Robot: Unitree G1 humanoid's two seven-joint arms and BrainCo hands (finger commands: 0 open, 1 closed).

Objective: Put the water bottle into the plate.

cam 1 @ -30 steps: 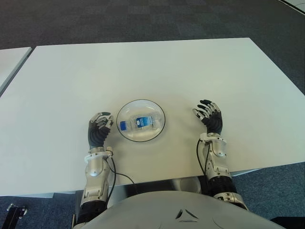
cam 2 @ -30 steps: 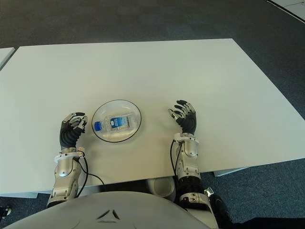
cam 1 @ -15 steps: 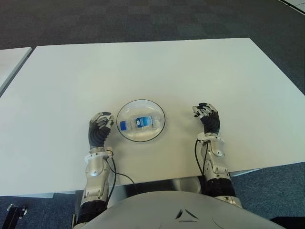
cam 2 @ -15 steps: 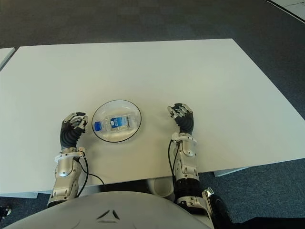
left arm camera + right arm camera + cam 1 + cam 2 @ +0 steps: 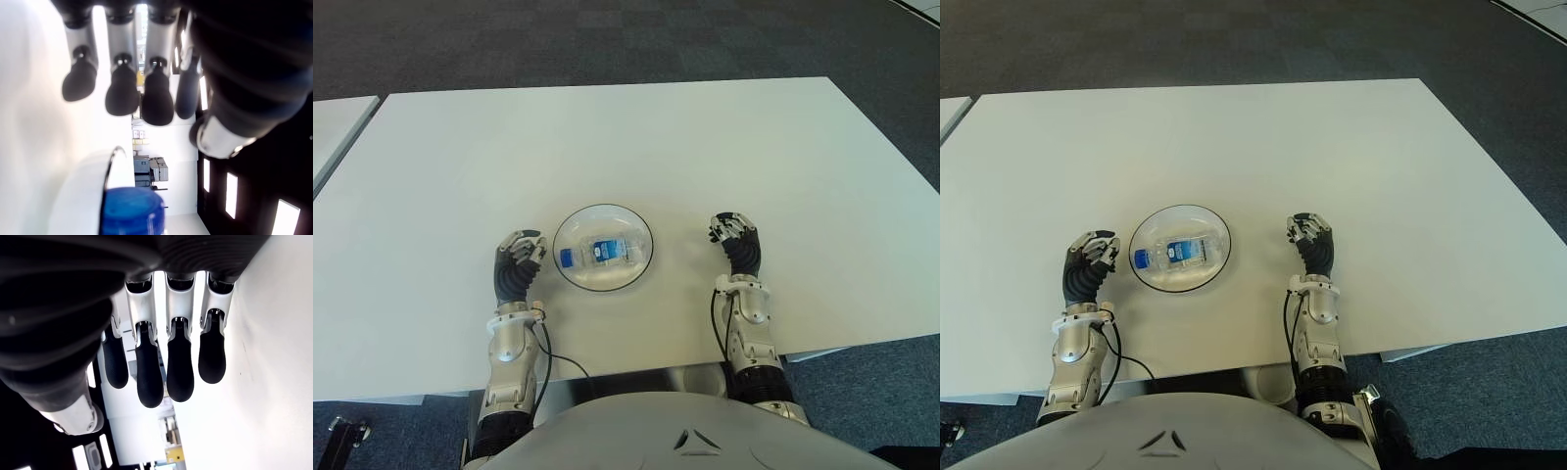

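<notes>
One bottle (image 5: 600, 251) in plate (image 5: 641, 262), btwn empty fingers (image 5: 521, 251)

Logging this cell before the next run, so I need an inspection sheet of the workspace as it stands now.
Surface: white table, bare apart from the job's things.
Job's things: water bottle lies on its side inside the clear plate, blue cap toward the robot's left.
Clutter: nothing seen.
Hands: left hand left of the plate, fingers curled, holding nothing; right hand right of the plate, fingers curled, holding nothing.
Cables: black cable along the left forearm; another on the right forearm.
Surroundings: dark carpet floor; second white table edge on the robot's left.
</notes>
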